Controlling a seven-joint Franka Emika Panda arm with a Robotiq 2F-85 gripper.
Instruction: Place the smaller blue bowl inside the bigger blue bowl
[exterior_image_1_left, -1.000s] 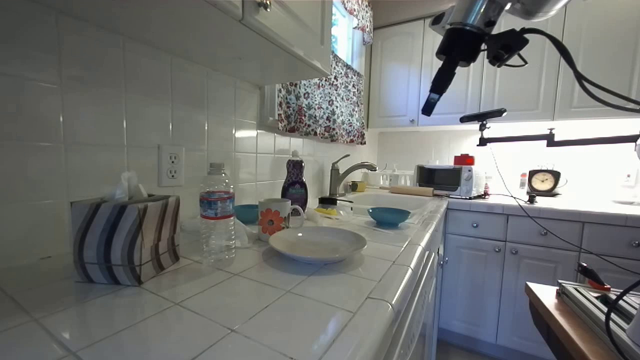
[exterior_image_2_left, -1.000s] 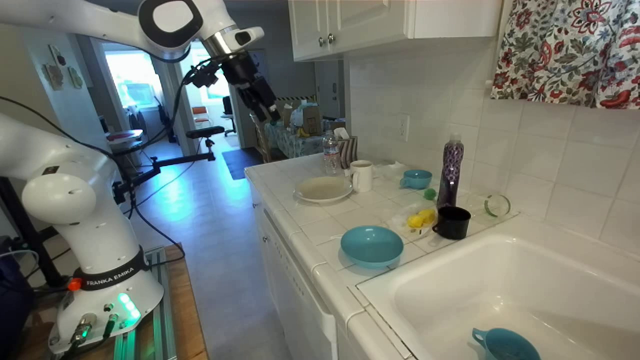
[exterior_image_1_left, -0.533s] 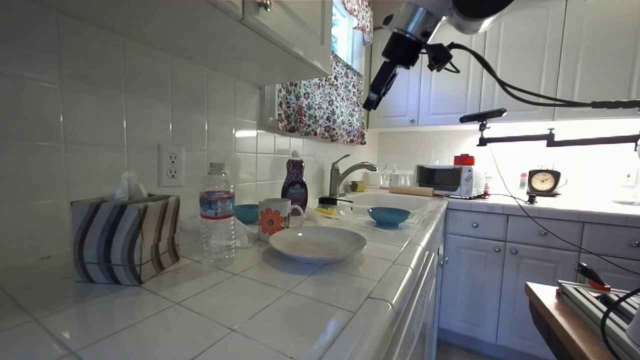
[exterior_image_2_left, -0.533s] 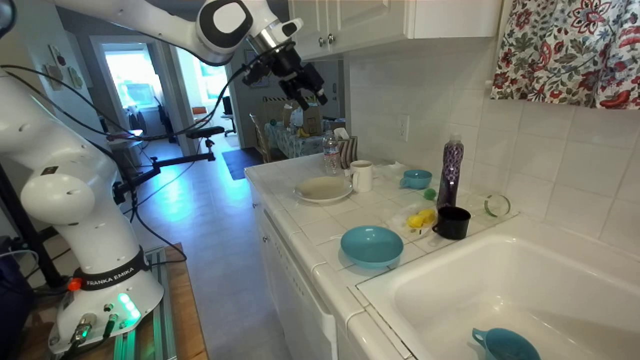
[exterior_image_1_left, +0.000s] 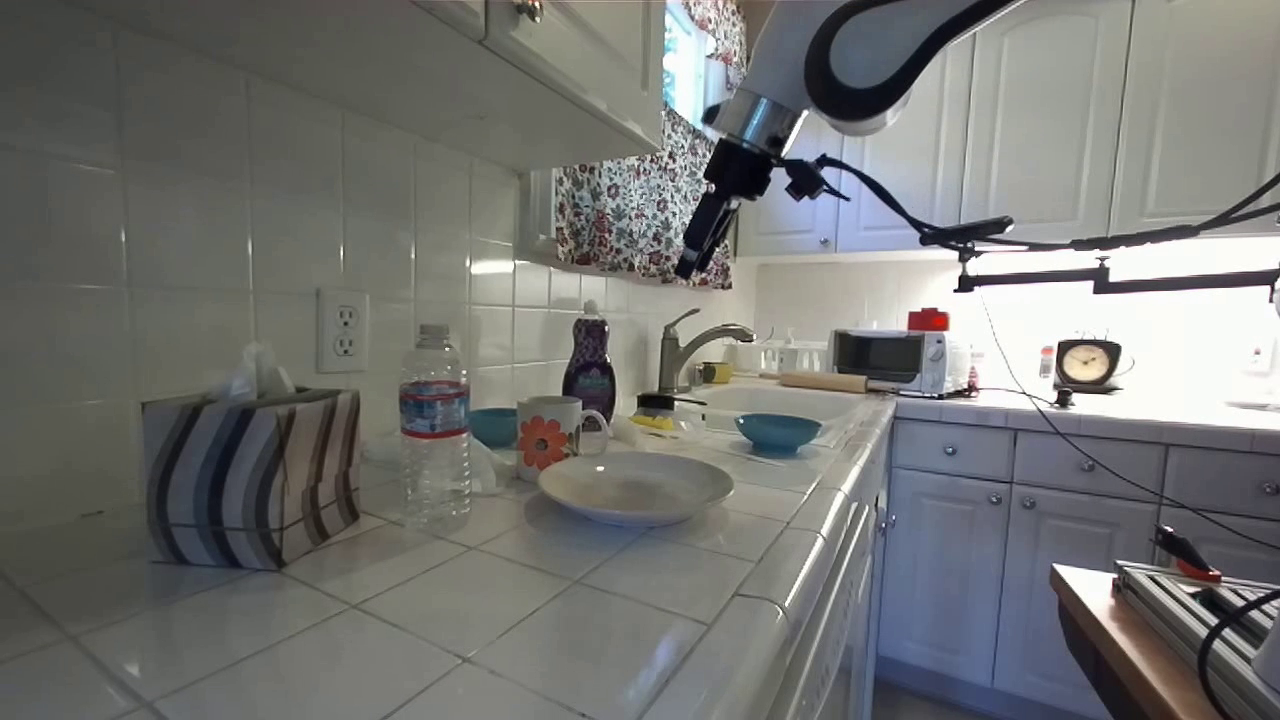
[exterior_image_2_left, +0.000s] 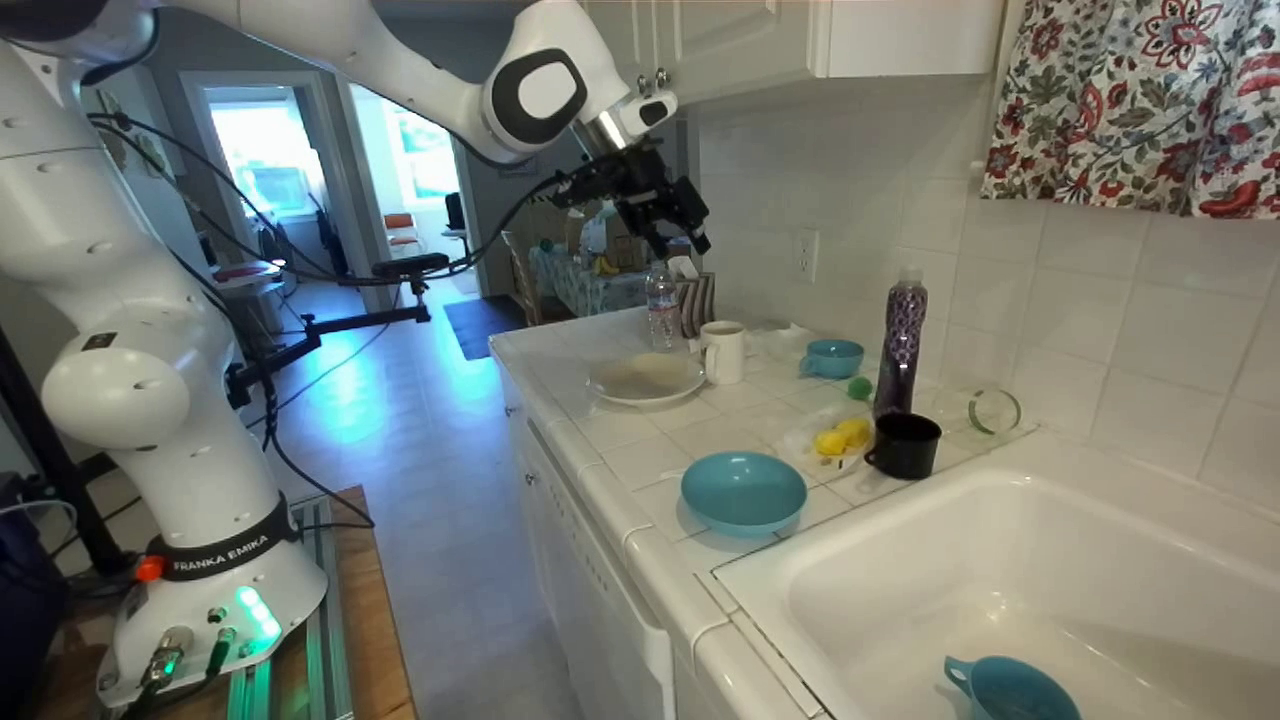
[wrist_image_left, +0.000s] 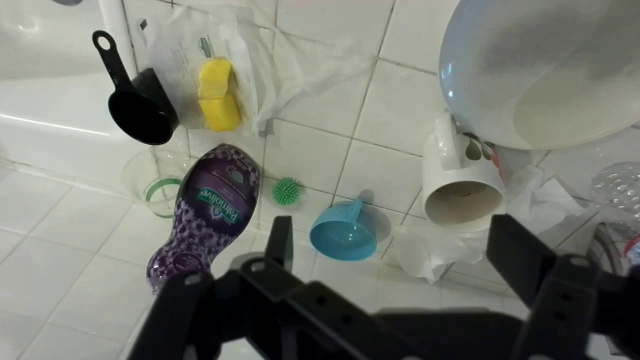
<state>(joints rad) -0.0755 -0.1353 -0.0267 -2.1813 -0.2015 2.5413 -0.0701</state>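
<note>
The smaller blue bowl (exterior_image_2_left: 832, 358) has a handle and stands upright on the tiled counter by the back wall. In an exterior view it (exterior_image_1_left: 493, 428) is partly hidden behind the mug. In the wrist view it (wrist_image_left: 344, 234) lies between the fingers' lines, nearer the left finger, well below them. The bigger blue bowl (exterior_image_2_left: 744, 493) stands empty on the counter beside the sink; it also shows in an exterior view (exterior_image_1_left: 778, 433) and is out of the wrist view. My gripper (wrist_image_left: 391, 227) is open and empty, high above the counter in both exterior views (exterior_image_1_left: 690, 268) (exterior_image_2_left: 680, 246).
A white flowered mug (wrist_image_left: 462, 185), a pale plate (exterior_image_2_left: 647, 380) and a purple soap bottle (wrist_image_left: 215, 200) stand around the smaller bowl. A green spiky ball (wrist_image_left: 286, 191), black cup (exterior_image_2_left: 903, 445) and water bottle (exterior_image_1_left: 434, 440) are nearby. Another blue cup (exterior_image_2_left: 1020, 690) lies in the sink (exterior_image_2_left: 900, 560).
The arm has swung over the counter, leftward in one exterior view and rightward in another, and has lowered in the last half second. The bowls have not moved.
</note>
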